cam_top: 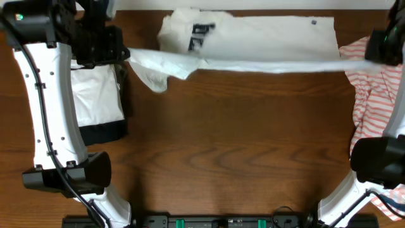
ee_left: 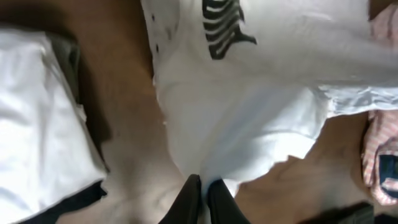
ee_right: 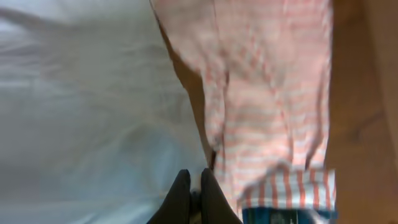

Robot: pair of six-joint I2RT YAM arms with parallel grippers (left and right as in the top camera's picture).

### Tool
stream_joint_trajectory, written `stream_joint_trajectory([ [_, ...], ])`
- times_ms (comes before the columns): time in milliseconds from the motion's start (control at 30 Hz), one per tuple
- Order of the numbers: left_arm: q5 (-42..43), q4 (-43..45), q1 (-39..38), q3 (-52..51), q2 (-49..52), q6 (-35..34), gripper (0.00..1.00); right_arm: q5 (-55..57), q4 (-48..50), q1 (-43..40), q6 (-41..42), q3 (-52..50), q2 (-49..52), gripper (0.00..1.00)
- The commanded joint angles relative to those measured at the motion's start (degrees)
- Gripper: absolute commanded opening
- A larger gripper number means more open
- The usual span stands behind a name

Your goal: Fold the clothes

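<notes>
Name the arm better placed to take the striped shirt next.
Right. The right gripper, shut on the white T-shirt, sits beside the striped shirt; the left gripper is far off by the folded pile.

The left arm (cam_top: 54, 120) was a long white link dotted with small dark screws. A black cable ran along it, and bulky black joints capped it near and far (a green light (cam_top: 19, 17) glowed on the far one). The right arm (cam_top: 342, 199) matched: white shell, black joint. The left gripper (ee_left: 204, 182) and right gripper (ee_right: 194, 173) had slim, tapered black fingers.
</notes>
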Motion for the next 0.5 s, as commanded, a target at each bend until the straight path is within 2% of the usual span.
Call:
stream_joint_trajectory([
  [0,-2.08,-4.46,0.20,-3.13,-1.77,1.95,0.06,2.29,-1.46,-1.77,-0.63,-7.56,0.04,0.01],
  [267,-2.10,-4.46,0.15,-6.60,-1.99,1.95,0.06,-2.62,-1.90,-2.58,-0.50,-18.71,0.04,0.01],
  [467,-2.05,-3.96,-1.66,-14.97,-2.19,2.99,0.06,-4.44,0.11,-2.54,-0.50,-24.74,0.04,0.01],
])
